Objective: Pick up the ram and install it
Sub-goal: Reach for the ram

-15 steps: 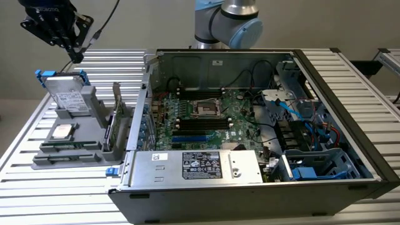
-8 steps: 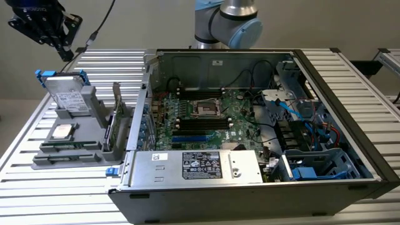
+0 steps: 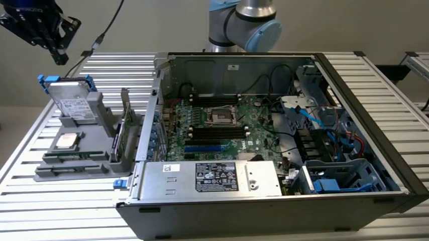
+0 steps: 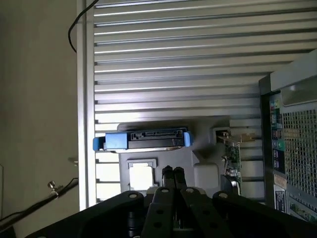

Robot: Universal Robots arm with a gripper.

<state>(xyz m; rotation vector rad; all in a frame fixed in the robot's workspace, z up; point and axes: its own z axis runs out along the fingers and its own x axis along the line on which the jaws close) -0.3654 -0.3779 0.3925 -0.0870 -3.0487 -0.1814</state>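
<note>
**Item 1. Gripper**: high at the exterior view's far left, above the back corner of the desk. In the wrist view its fingers are pressed together with nothing between them.

**Item 2. Grey holder**: on the desk, left of the case. It carries a hard drive upright in a blue caddy, and a processor chip lying flat.

**Item 3. Ram**: appears to lie in the holder's low front slots. Its long axis runs roughly along the exterior view's left-right. It sits below the gripper and nearer the desk's front edge, well apart from it and not yet picked up.

**Item 4. Taller green card**: on edge at the holder's right side.

**Item 5. Computer case**: open. The motherboard shows its black slots unfilled.
</note>
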